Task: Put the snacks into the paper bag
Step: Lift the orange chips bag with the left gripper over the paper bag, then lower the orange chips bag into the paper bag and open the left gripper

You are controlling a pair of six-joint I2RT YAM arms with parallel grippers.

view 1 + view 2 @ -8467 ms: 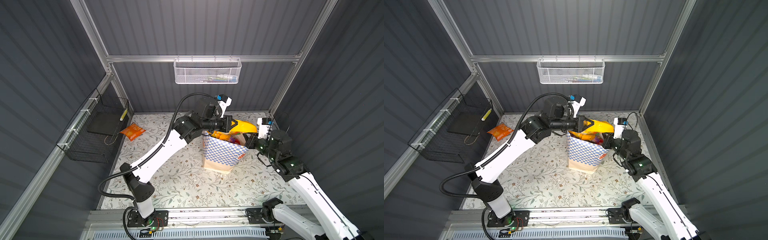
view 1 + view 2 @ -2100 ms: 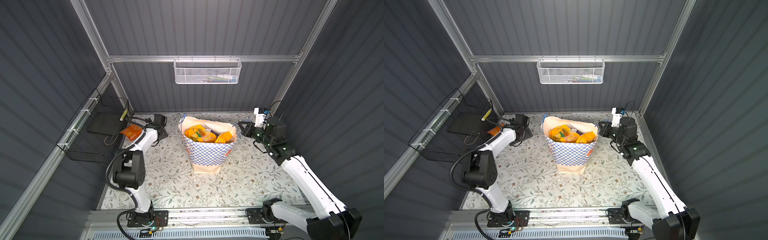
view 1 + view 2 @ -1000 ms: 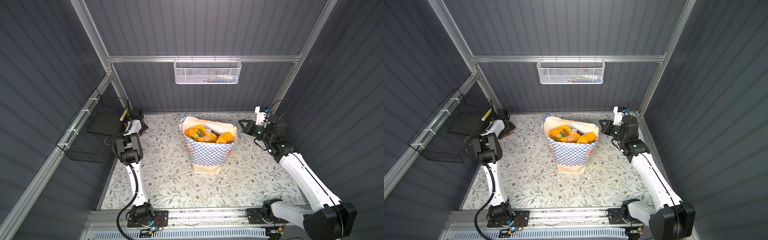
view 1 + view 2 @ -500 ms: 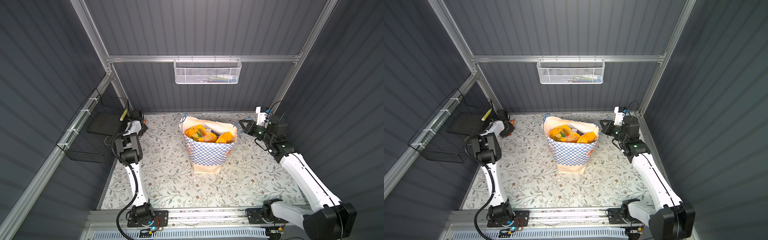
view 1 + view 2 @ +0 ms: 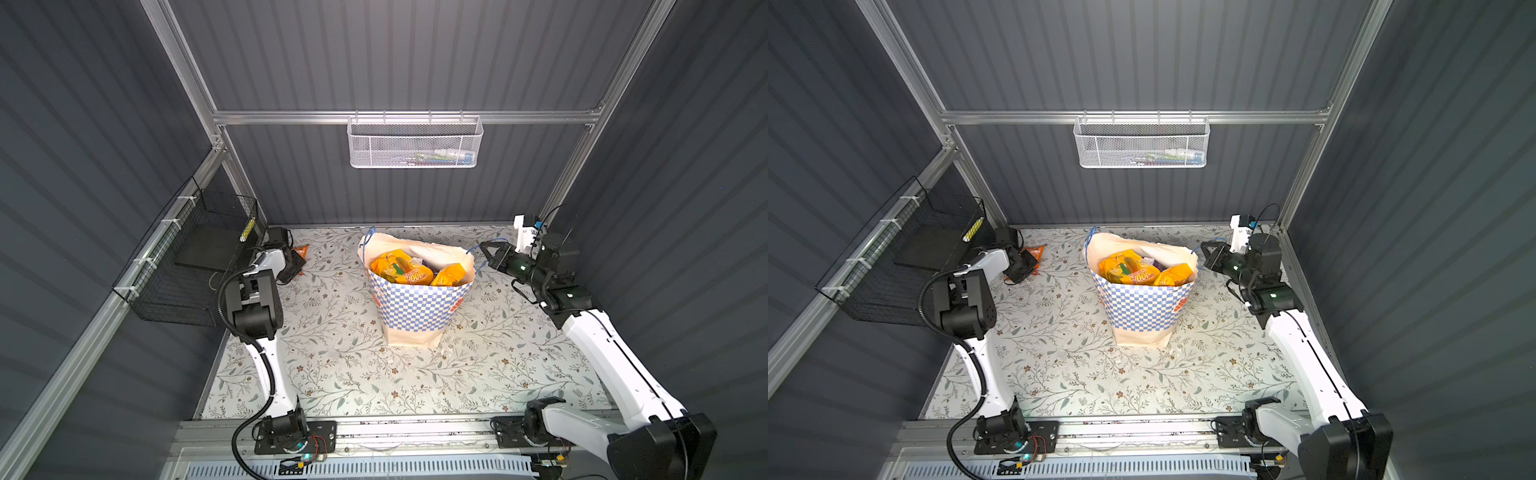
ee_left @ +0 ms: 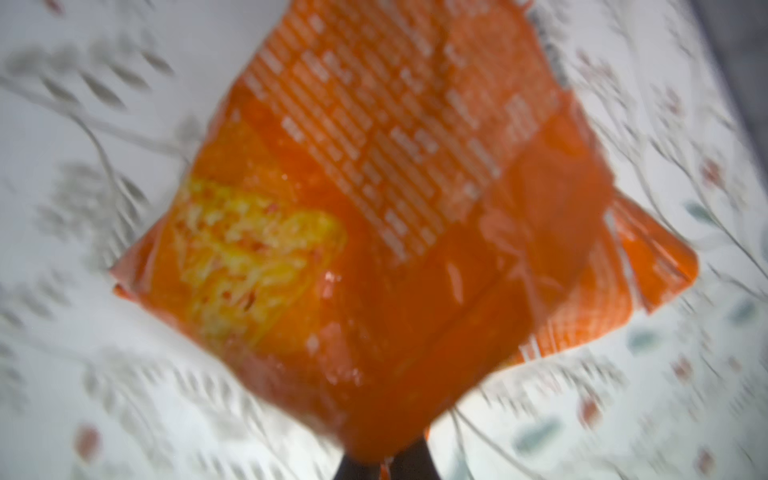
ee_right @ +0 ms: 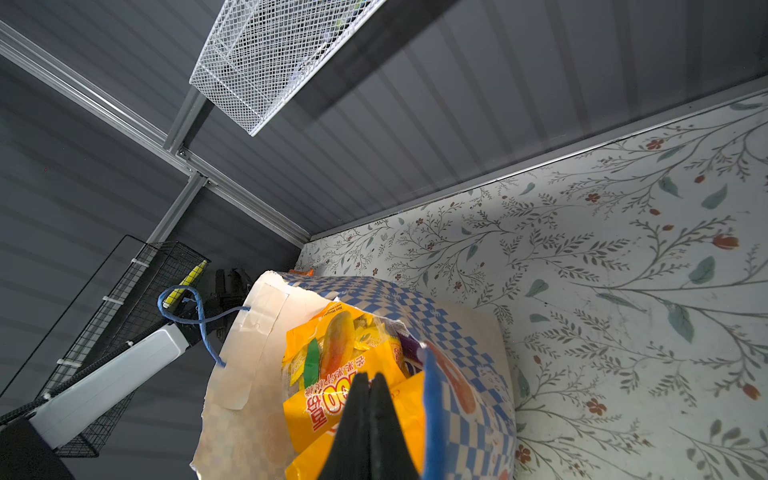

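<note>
Orange packet (image 6: pixel 374 232) pinched by left hand (image 6: pixel 384 459); top views hide grip.

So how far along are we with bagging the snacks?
Nearly there. Done: yellow packets already sit inside the upright paper bag. In hand: the left gripper is shut on the small orange packet near the far-left corner, and the right gripper is shut beside the bag's rim. Left: carry that packet over and drop it in. No other loose snack is visible.
</note>
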